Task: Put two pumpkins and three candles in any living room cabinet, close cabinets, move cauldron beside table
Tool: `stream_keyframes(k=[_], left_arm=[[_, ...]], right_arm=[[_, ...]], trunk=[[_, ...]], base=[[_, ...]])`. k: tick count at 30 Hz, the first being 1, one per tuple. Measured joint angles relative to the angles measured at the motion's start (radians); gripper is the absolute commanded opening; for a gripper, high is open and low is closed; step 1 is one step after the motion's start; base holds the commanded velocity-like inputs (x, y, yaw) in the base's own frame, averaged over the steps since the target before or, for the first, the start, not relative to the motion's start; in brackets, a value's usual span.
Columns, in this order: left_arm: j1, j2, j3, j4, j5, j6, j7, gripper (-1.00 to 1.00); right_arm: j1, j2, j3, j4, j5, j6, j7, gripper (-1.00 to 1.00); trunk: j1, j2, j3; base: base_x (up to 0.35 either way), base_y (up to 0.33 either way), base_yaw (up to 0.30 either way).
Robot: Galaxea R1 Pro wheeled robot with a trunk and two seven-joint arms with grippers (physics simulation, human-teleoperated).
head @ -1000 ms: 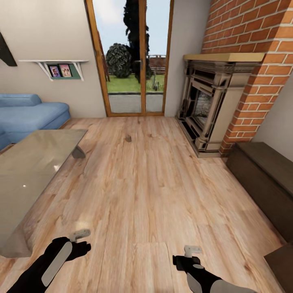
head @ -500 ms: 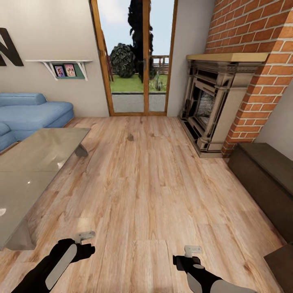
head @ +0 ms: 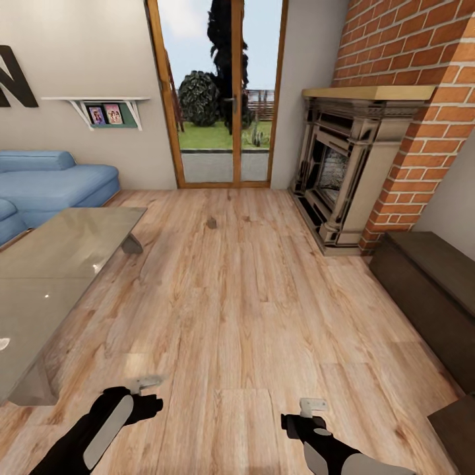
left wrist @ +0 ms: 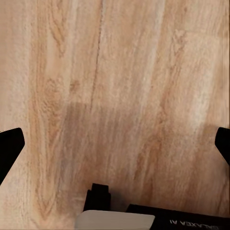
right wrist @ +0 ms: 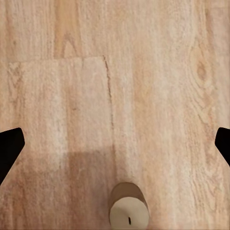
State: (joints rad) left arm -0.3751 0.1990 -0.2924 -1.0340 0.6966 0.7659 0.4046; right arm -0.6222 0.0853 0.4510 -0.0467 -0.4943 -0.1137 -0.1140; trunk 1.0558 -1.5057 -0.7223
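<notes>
Both grippers, left [head: 146,382] and right [head: 312,404], are hanging wide open, empty; a candle [head: 212,223] is standing at twelve o'clock on the floor [head: 251,297].

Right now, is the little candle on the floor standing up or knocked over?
Standing up. In the right wrist view the candle shows its round flat top with the small dark wick facing the camera, resting on the wooden floor.
</notes>
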Motion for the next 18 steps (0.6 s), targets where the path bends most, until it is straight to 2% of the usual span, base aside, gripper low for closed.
stream_keyframes(k=[5,7,13,18], left_arm=[[0.0,-0.061,-0.011,-0.001,-0.001,0.0,0.007,1.0],[0.0,-0.073,-0.015,-0.002,-0.002,0.0,0.005,1.0],[0.0,-0.08,-0.019,-0.005,-0.003,0.002,-0.001,1.0],[0.007,-0.081,-0.031,-0.04,0.002,0.003,-0.005,1.0]], right_arm=[[0.0,-0.001,-0.004,0.0,-0.004,0.0,-0.002,1.0],[0.0,-0.001,-0.006,0.001,-0.005,0.0,-0.004,1.0],[0.0,0.0,-0.02,0.002,-0.013,0.008,-0.008,1.0],[0.0,0.0,-0.071,0.004,-0.044,0.022,-0.012,1.0]], trunk=[[0.0,0.0,0.0],[0.0,0.0,0.0],[0.0,0.0,0.0],[0.0,0.0,0.0]], base=[[0.0,0.0,0.038],[0.0,0.0,0.049],[0.0,0.0,0.013],[0.0,0.0,0.001]])
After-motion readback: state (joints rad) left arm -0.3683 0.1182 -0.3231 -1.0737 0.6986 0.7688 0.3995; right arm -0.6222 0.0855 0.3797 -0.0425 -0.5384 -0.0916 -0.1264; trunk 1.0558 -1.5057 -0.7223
